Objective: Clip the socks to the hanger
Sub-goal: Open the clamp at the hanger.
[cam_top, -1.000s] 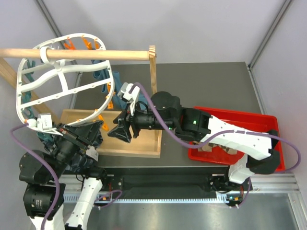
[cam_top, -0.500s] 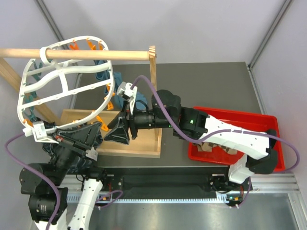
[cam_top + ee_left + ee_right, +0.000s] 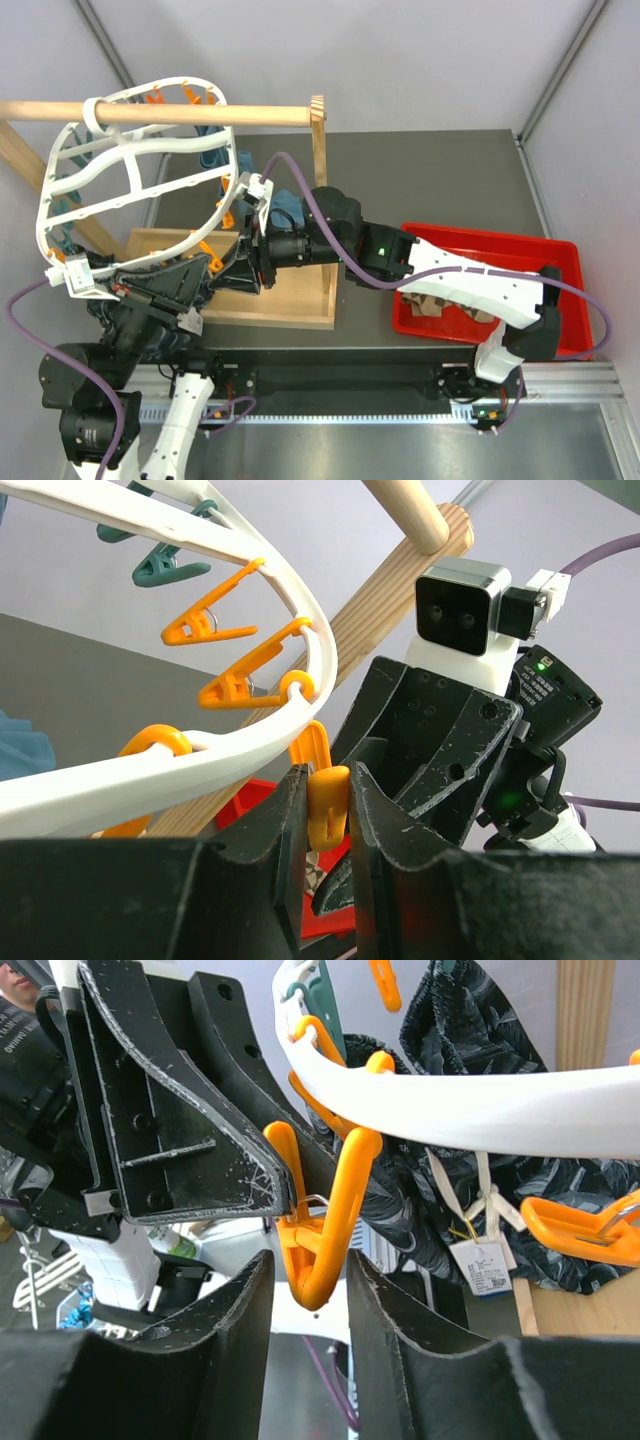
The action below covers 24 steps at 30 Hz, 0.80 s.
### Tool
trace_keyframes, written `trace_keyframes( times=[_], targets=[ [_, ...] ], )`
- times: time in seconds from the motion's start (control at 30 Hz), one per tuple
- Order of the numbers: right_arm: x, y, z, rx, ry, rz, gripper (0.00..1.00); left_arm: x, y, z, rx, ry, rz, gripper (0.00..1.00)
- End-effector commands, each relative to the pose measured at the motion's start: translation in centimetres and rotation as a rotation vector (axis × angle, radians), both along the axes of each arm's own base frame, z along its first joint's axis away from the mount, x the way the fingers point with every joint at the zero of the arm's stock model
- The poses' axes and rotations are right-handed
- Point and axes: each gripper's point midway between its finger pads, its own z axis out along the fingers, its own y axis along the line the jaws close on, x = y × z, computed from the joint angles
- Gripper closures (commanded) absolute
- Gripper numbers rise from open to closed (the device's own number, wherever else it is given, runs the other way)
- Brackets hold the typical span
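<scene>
Orange plastic peg sits pinched tight in your left gripper, dangling off the near rim of the white oval plastic hanger. Your right gripper brackets what looks like that same peg with narrow jaws; you cannot tell whether they press it.

Overhead, the hanger hangs at 10 o'clock from a round wooden rod. It is tilted, with the far rim high toward 12 and the near rim low toward 6, over a shallow wooden tray. A wooden post stands just beside your right arm. Dark leaf-print cloth hangs right behind the peg.

The brown argyle socks lie in the red plastic tray at 4 o'clock, mostly under that arm, their long axis hidden.
</scene>
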Motion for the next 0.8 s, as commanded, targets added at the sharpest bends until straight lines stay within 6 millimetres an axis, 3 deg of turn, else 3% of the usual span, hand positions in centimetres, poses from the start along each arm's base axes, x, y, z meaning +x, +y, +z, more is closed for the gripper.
trace_keyframes(
  times=[0.0,0.2,0.37,0.43,0.57,0.63,0.77],
  targets=[
    [0.1,-0.8,4.1,0.112,-0.017,0.012,0.67,-0.8,-0.1,1.7,-0.004,-0.078,-0.012,1.00],
    [0.5,-0.7,4.1,0.115,-0.002,0.006,0.76,-1.1,-0.2,2.0,-0.002,-0.085,-0.019,1.00],
    [0.9,-0.5,4.4,0.100,-0.004,-0.011,0.98,-1.2,-0.1,1.5,0.003,-0.052,-0.010,0.99],
    [1.4,-0.3,4.1,0.078,-0.017,-0.033,1.00,-0.8,0.2,1.2,0.006,-0.017,0.008,0.96],
    [2.4,-0.2,3.2,0.045,-0.060,-0.086,1.00,-0.3,1.1,0.5,-0.005,0.101,0.069,0.79],
    [3.0,-0.2,2.8,0.025,-0.106,-0.119,1.00,0.0,1.8,-1.1,-0.019,0.212,0.113,0.62],
    [4.7,0.1,1.9,-0.016,-0.209,-0.223,1.00,0.1,2.0,-1.1,-0.053,0.312,0.126,0.50]
  ],
)
